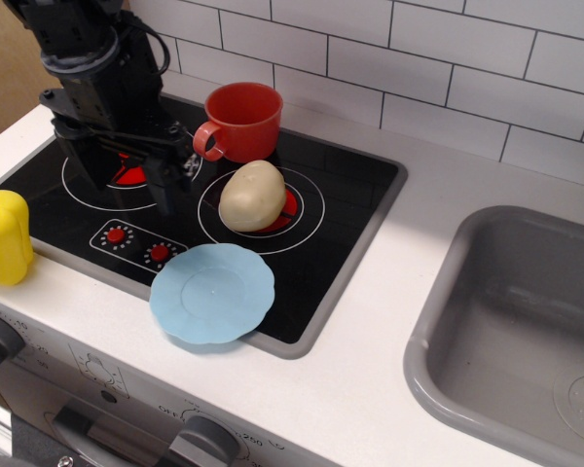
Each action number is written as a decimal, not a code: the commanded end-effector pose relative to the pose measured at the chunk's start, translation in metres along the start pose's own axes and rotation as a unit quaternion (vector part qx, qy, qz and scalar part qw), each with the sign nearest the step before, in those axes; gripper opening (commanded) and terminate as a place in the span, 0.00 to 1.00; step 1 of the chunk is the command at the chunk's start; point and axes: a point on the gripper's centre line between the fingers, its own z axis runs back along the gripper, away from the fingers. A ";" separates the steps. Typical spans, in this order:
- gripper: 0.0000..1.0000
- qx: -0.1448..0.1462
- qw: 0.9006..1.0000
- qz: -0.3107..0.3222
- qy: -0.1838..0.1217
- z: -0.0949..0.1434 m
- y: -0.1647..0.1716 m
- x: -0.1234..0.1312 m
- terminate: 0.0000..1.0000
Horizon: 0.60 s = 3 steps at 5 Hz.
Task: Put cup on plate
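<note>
My fingers [127, 185] hang apart and empty beside the cup [243, 121] (upright near the table's back edge), so next I must grasp it, then carry it frontward to the plate [212, 293].

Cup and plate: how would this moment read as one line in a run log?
cup: on stove, not held | plate: bare, stove's front edge | hand: left of cup | potato: between them

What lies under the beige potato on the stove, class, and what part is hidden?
The potato rests on a burner ring of the black cooktop, over its red centre, which shows at the right edge. The rest of the red patch is covered.
</note>
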 end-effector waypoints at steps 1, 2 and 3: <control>1.00 0.013 0.999 0.008 -0.044 -0.002 0.019 0.037 0.00; 1.00 0.011 0.999 0.012 -0.046 -0.007 0.019 0.049 0.00; 1.00 0.005 0.999 0.016 -0.048 -0.005 0.019 0.057 0.00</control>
